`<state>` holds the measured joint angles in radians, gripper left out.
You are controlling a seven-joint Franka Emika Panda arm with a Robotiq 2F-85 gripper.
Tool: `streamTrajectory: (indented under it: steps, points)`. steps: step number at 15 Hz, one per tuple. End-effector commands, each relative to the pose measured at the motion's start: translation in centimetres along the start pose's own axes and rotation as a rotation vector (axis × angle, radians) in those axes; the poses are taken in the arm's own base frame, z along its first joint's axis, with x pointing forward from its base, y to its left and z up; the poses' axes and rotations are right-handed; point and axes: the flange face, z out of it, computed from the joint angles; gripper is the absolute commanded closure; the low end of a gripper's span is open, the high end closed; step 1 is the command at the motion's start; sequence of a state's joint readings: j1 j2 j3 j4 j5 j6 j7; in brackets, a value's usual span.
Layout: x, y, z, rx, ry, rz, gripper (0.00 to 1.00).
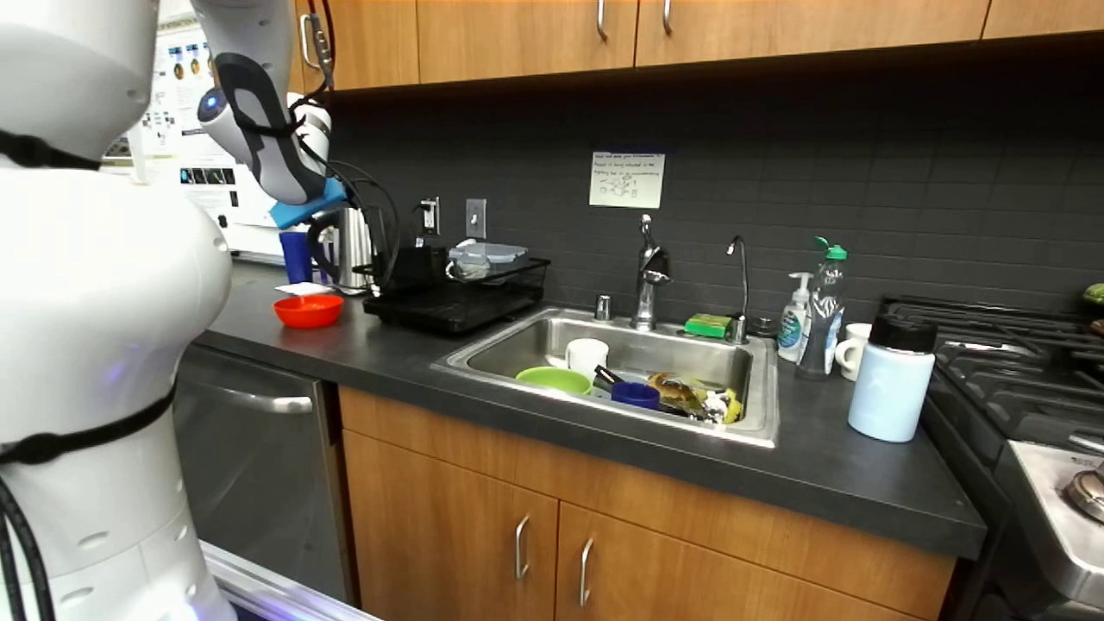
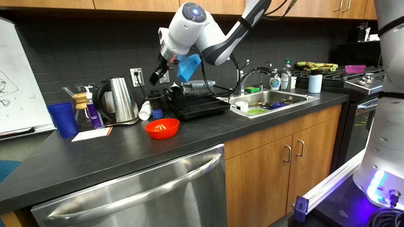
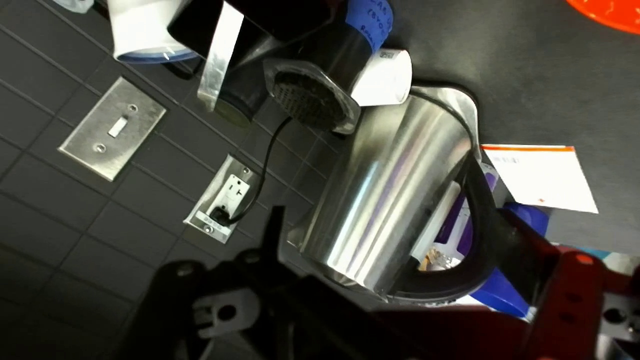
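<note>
"Has the gripper got hold of anything?"

"No, its fingers are spread wide and it's empty. It hangs above the counter, slanting downward near the dark tiled wall."

"What is it facing?"

"The steel kettle. Seen from the wrist, that fills most of the space beyond the fingers, but in an exterior view there's a clear gap between the two. The kettle stands upright on the counter, its black handle on the side away from the sink."

"And around the kettle?"

"On the handle side, a purple pump bottle, a glass carafe with a wooden collar and a tall blue cup. A white card with an orange edge lies flat in front of those."

"On its other side?"

"A white cylinder, tipped over just beside the kettle; I can't tell if they touch. Then a dark canister with a blue label and a black dish rack, with a red bowl nearer the counter's front edge. Farther along, the sink holds a white mug and a green bowl, among other dishes."
</note>
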<state>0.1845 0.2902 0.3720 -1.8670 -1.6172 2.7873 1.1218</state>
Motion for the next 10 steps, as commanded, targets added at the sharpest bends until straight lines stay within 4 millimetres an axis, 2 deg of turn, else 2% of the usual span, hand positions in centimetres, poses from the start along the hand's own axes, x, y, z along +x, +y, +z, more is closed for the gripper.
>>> streamTrajectory:
  steps: [1, 6, 10]
  points:
    - [0.1, -0.1, 1.8, -0.083, -0.025, 0.046, 0.0]
    - [0.0, 0.4, 2.8, -0.186, -0.067, 0.125, 0.0]
    - [0.1, 1.6, 3.1, -0.253, -0.082, 0.171, 0.0]
